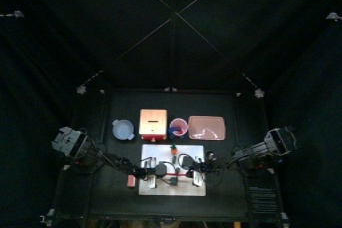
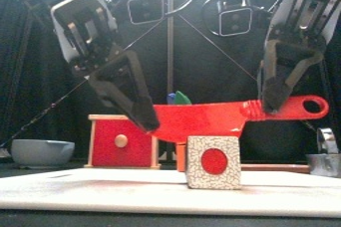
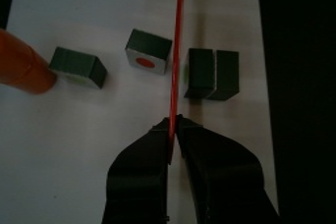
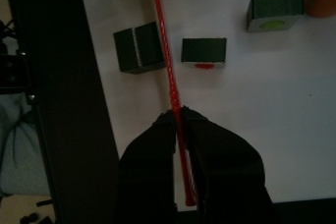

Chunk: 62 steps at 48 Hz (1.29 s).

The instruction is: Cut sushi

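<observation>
Sushi pieces (image 3: 147, 51) are laid on the white cutting board (image 3: 79, 140) at the table's middle, one standing upright nearest the front. A red knife (image 2: 220, 118) is held level above them, clamped at one end by the left gripper (image 3: 176, 130) and at the other by the right gripper (image 4: 182, 128). Both arms are angled downward and inward.

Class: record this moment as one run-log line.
left gripper: shut on red knife | right gripper: shut on same knife | knife: held level above sushi piece | board: cut pieces present
</observation>
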Motion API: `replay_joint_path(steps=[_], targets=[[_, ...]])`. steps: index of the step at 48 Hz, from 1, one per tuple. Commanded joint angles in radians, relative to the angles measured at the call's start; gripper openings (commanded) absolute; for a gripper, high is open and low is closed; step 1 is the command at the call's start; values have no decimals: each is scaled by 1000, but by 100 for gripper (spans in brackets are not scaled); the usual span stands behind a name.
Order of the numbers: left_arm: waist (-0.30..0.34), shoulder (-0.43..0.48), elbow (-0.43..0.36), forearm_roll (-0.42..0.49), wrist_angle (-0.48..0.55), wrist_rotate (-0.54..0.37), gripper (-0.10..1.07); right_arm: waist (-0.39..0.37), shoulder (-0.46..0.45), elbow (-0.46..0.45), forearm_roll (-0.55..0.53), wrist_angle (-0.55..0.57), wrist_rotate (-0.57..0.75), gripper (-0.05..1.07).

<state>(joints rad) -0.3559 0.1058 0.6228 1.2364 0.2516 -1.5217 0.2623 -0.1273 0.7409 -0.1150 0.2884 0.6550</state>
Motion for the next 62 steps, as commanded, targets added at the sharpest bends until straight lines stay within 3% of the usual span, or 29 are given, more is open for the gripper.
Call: replay_joint_path(steps=[1, 35, 62], targets=[[2, -49, -12, 14, 3, 0, 52, 3, -41, -11, 3, -3, 3, 22], [-54, -3, -25, -94, -5, -6, 52, 52, 57, -20, 51, -48, 5, 22], [-69, -3, -23, -120, 3, -3, 52, 71, 23, -31, 67, -41, 5, 22]])
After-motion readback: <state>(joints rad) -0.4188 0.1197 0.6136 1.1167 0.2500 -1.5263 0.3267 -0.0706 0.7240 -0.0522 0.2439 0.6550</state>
